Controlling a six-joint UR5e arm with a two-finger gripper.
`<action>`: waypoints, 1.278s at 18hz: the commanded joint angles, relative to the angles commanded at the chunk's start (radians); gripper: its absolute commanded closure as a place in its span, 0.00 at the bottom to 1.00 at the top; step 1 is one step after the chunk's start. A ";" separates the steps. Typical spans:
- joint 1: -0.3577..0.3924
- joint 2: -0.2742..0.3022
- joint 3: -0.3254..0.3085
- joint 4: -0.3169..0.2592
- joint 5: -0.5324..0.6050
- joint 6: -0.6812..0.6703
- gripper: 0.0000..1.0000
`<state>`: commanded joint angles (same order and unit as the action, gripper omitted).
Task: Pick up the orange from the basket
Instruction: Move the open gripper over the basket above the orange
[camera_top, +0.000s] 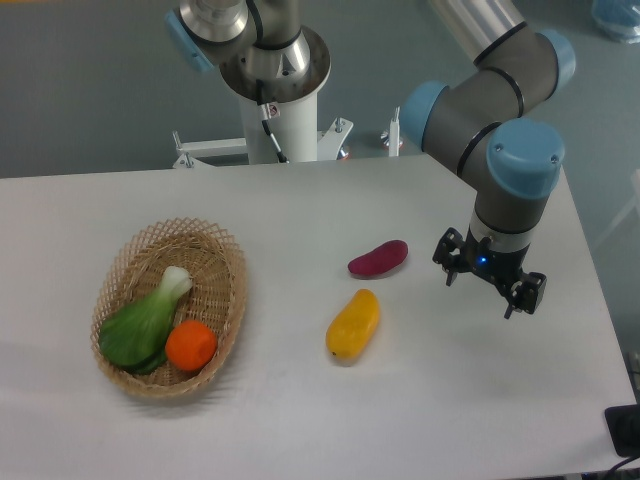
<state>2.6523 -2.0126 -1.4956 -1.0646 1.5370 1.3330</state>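
The orange (191, 345) is small, round and glossy. It lies in the near right part of the tan wicker basket (232, 262) on the left of the table, touching a green leafy vegetable (140, 325) beside it. My gripper (485, 283) hangs over the right side of the table, far from the basket and pointing down. Its jaws look spread apart with nothing between them. The wrist above it hides part of the fingers.
A yellow elongated fruit (353, 325) and a purple-red oblong vegetable (378, 258) lie on the white table between the basket and the gripper. The arm's base column (275, 90) stands at the table's back edge. The table's right edge is close to the gripper.
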 joint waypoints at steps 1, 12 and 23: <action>0.000 0.002 0.000 0.000 0.000 0.000 0.00; -0.044 0.020 -0.026 -0.005 -0.017 -0.055 0.00; -0.198 0.034 -0.041 -0.006 -0.077 -0.460 0.00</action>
<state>2.4546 -1.9788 -1.5370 -1.0707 1.4604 0.8733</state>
